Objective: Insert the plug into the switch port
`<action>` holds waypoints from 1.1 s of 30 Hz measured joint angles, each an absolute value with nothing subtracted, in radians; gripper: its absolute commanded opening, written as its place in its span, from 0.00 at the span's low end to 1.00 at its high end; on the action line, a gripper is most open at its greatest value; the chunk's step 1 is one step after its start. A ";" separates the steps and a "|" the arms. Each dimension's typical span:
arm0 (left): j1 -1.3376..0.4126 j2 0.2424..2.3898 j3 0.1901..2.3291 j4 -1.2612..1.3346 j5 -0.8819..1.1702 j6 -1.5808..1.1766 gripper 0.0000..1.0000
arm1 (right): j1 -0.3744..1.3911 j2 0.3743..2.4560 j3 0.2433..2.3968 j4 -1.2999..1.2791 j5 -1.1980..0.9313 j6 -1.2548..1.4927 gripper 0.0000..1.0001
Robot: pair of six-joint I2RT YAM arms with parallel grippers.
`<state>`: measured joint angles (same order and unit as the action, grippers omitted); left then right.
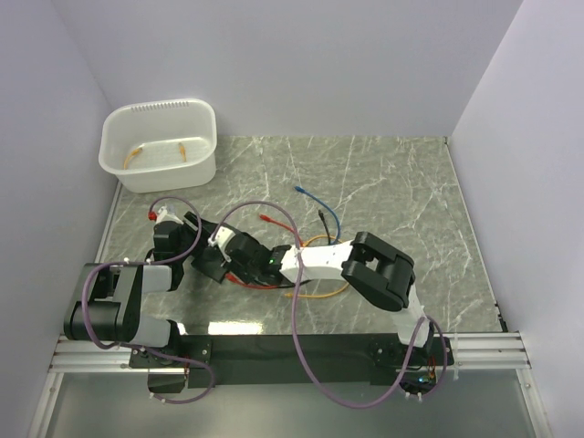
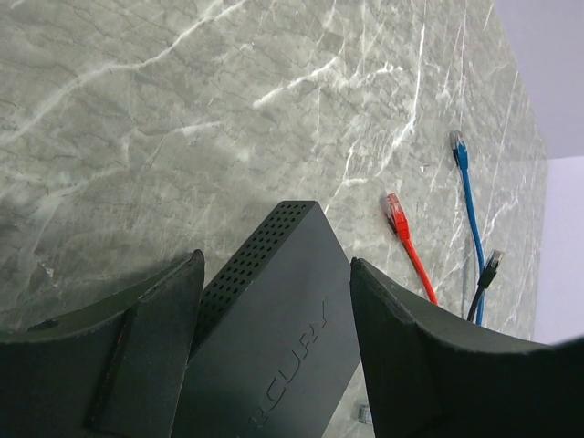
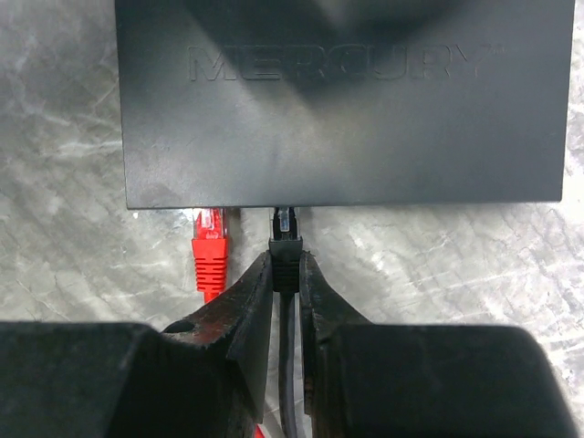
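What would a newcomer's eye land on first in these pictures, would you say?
Probably the right gripper pinching a black plug against the switch edge, beside a red plug. The left gripper clamps the switch's sides; a white tub sits far left.

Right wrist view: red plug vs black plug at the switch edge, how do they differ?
Colour: the red plug has a red boot, the black plug a black one. Grip: the right claw pinches the black plug; the red plug sits ungripped. Shared: both point at the switch, clear tips at its edge.
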<state>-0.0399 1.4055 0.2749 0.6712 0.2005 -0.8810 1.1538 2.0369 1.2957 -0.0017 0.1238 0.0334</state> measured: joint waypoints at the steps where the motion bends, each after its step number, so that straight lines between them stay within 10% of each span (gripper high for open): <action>1: -0.040 1.407 0.275 0.673 0.199 -0.881 0.70 | 1.147 2.037 1.296 -0.001 0.110 0.040 0.00; 33: -0.140 1.520 0.285 0.849 0.104 -0.914 0.70 | 0.998 2.029 1.310 -0.059 -0.107 0.015 0.00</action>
<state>-0.1398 1.5200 0.2852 0.8490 0.1043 -0.9138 0.9981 2.0293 1.3102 -0.0589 -0.1066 0.0147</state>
